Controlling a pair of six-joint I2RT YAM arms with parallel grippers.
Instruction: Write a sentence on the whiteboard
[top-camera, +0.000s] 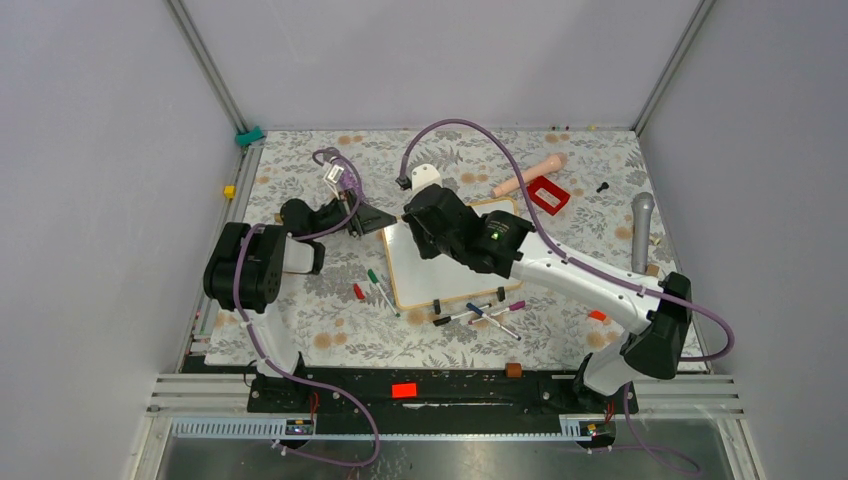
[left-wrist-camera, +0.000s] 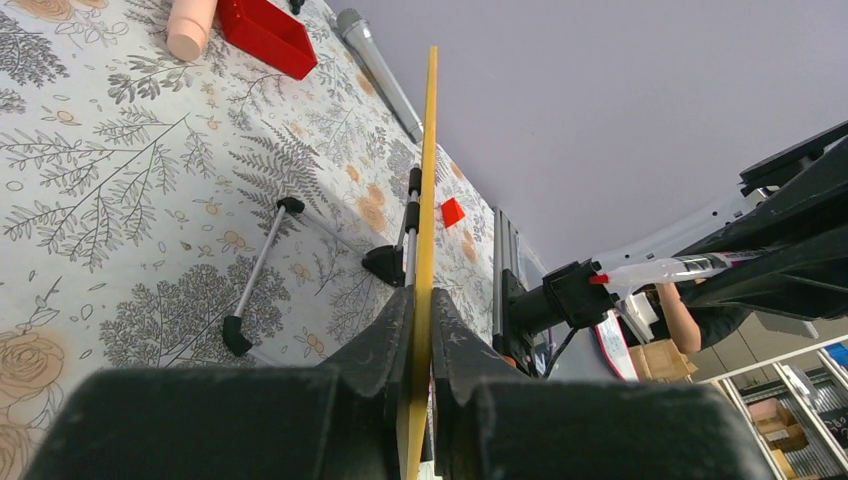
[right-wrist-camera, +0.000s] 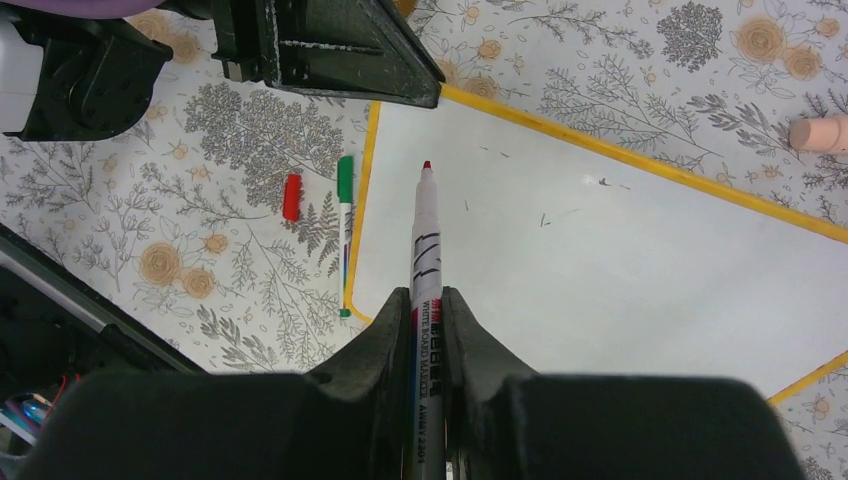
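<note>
Worktop (top-camera: 300, 320) carries the whiteboard (top-camera: 432, 275) about mid-centre, tilted up; the gripped side is lifted off the cloth. Board face is blank apart from a few faint specks, so the sentence is not started. I judge this as the step just ahead of the first stroke. Left end effector (left-wrist-camera: 421, 300) is pressed together on the board's frame at its far-left corner, acting as a clamp. Right end effector (right-wrist-camera: 428, 300) pinches a red whiteboard marker (right-wrist-camera: 424, 230), uncapped, with the tip pointing at the board's far-left area near that clamp. Tip contact can't be confirmed from the wrist view, and no ink shows under it. The next move calls for bringing the tip down to light, even contact and then running short strokes left to right. Start far enough in from the frame to leave room for three lines. The left clamp has to hold so the board doesn't skate. A green marker (right-wrist-camera: 345, 235) lies just beside the board's left edge, with a red cap (right-wrist-camera: 292, 196) next to it. Both are clear of the writing path.
</note>
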